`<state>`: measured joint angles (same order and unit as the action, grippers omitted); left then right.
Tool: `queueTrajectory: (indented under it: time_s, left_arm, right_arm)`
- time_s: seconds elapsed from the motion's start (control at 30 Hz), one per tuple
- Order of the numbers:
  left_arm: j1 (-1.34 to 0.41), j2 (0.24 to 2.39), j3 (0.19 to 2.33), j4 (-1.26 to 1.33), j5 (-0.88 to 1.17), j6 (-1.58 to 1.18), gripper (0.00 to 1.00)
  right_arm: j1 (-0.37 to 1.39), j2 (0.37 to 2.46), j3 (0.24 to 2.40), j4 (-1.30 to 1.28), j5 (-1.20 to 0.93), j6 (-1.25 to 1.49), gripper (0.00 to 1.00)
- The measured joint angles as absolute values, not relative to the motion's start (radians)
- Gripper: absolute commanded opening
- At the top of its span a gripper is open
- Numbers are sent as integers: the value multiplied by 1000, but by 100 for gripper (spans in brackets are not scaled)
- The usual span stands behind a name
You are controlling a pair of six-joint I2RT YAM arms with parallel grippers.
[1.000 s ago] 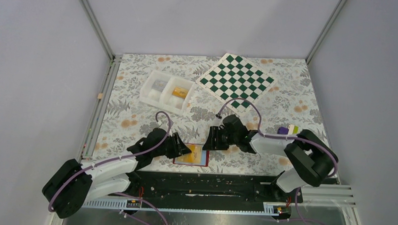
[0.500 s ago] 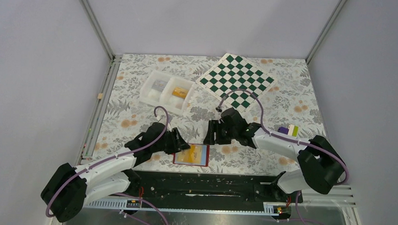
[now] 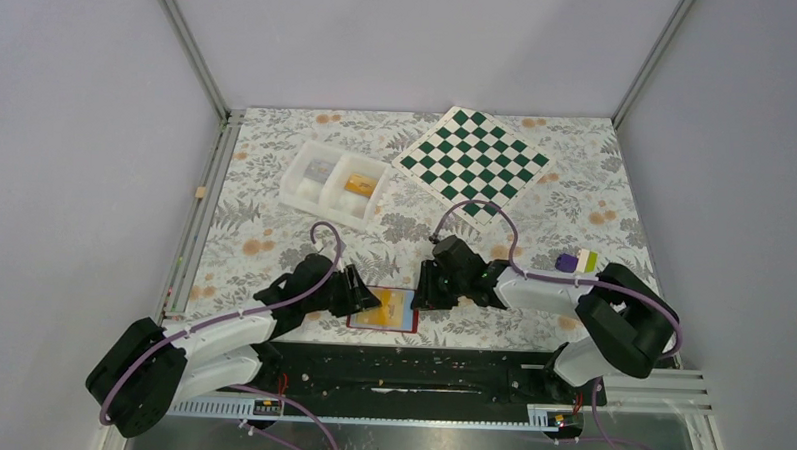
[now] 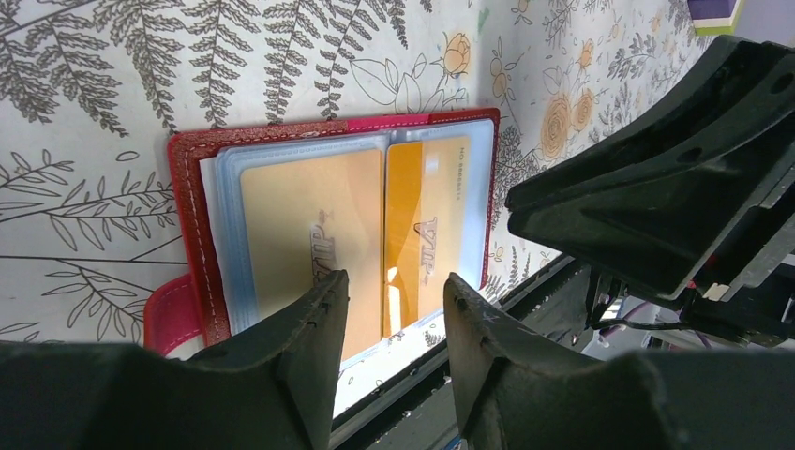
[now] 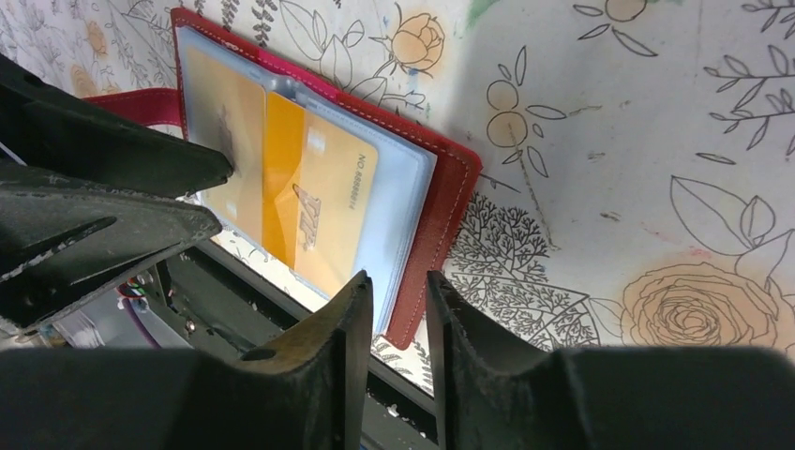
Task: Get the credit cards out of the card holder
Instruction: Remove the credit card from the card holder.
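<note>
Hovering low over the open card holder (image 4: pixel 183 216), the left jaws stood moderately apart and empty, their fingers (image 4: pixel 300 356) above its near edge. The right jaws were drawn to a narrow gap, fingers (image 5: pixel 328 366) just over the holder's right near corner. Nothing looked clamped there, though I could not tell whether they touched the sleeve.

The holder lay flat at the near edge of the bench (image 3: pixel 274 231), between the two arms, its red tab pointing left. The credit cards (image 4: pixel 427 225) lay side by side behind pale blue sleeves, the right-hand one a brighter orange.

I judged the cards light, stiff and slick, too thin to lift off a flat surface, so the hold belonged on a short exposed edge, pinched face to face and slid out along the sleeve. The holder looked light and floppy enough to drag along unless its red border was pinned.
</note>
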<state>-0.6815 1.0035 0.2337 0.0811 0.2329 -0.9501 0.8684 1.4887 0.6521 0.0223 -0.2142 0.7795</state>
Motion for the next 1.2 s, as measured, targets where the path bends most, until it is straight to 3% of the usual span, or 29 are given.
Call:
queueTrajectory:
  time_s: [0.43, 1.2]
  left_arm:
    - [-681, 1003, 202, 144, 242, -960, 43]
    - [-682, 997, 179, 195, 261, -997, 43]
  right_arm:
    - [877, 1586, 670, 120, -220, 804, 27]
    - [877, 1616, 670, 181, -243, 808, 26]
